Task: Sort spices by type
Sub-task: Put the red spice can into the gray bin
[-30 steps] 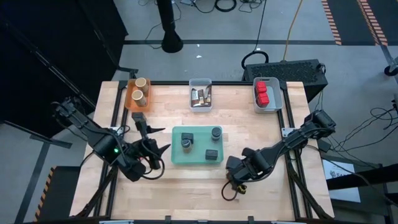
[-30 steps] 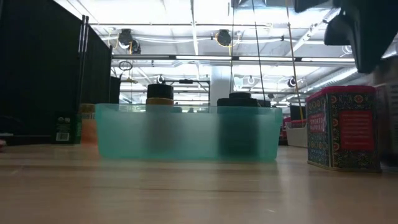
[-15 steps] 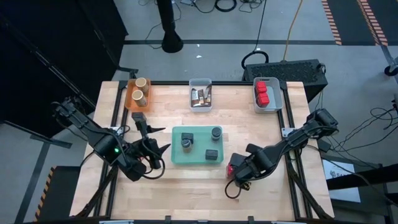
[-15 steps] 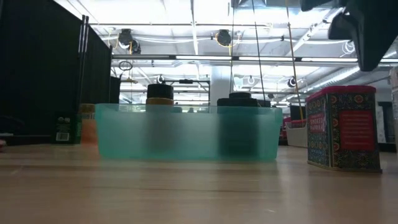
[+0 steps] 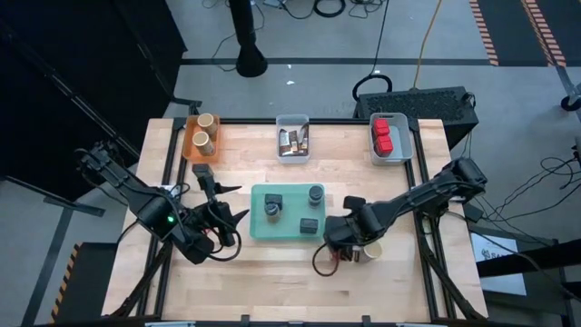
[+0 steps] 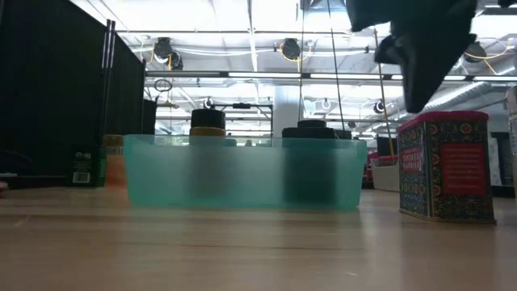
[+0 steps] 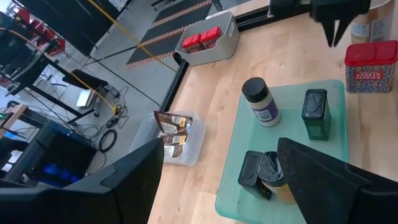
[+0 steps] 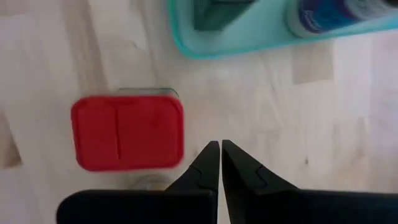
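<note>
A red cube-shaped tin [image 8: 127, 132] stands on the bare table just right of the teal tray [image 5: 257, 232]. My right gripper [image 8: 219, 149] hangs shut above the table, beside the tin's top and a little higher [image 6: 416, 101], touching nothing. Four dark grey jars and blocks [image 5: 271, 209] [image 5: 315, 193] [image 5: 310, 225] stand in the tray. A pale round jar [image 7: 368, 25] stands on the table just right of the tin. My left gripper [image 5: 227, 218] waits open at the tray's left side, raised and empty.
Along the far edge stand an orange bin [image 5: 189, 145] with tan jars, a clear bin [image 5: 292, 156] with printed packets and a pale bin [image 5: 404, 145] with red cubes. Bare wood lies along the table's near side.
My right gripper has swung toward the table's far side and has rolled about its own axis. It stays shut. The tin has kept its place.
</note>
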Motion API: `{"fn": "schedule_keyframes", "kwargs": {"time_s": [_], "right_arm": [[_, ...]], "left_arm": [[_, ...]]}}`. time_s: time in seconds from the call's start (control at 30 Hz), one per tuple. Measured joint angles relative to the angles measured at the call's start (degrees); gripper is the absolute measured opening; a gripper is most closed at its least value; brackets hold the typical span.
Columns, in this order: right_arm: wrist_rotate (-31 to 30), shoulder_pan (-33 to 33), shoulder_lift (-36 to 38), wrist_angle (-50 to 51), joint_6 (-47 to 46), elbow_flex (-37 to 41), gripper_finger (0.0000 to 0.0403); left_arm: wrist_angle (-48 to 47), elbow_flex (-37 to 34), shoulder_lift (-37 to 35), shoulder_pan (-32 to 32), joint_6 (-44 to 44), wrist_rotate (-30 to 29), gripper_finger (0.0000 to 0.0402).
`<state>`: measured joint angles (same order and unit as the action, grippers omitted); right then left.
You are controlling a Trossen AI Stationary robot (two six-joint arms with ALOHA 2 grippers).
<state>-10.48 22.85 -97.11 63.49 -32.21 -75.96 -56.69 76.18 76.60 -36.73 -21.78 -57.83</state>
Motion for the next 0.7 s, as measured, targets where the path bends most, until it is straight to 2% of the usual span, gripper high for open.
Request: {"fn": "schedule_keyframes", "kwargs": {"time_s": [0.23,0.4,0.6,0.7], "right_arm": [[0.1,-0.5,-3.2,0.2,0.3,0.0,0.0],[3.4,1.3,-4.8,0.1,-0.3,0.0,0.0],[9.1,3.9,-4.5,-0.1,-5.5,0.0,0.0],[9.4,5.6,-4.5,-0.7,-7.0,0.0,0.0]], "left_arm": [[0.0,0.0,0.0,0.0,0.0,0.0,0.0313],[0.0,0.0,0.0,0.0,-0.4,0.1,0.0313],[0.0,0.0,0.0,-0.1,-0.4,0.1,0.0313],[0.0,0.0,0.0,-0.1,-0.4,0.1,0.0313]]}}
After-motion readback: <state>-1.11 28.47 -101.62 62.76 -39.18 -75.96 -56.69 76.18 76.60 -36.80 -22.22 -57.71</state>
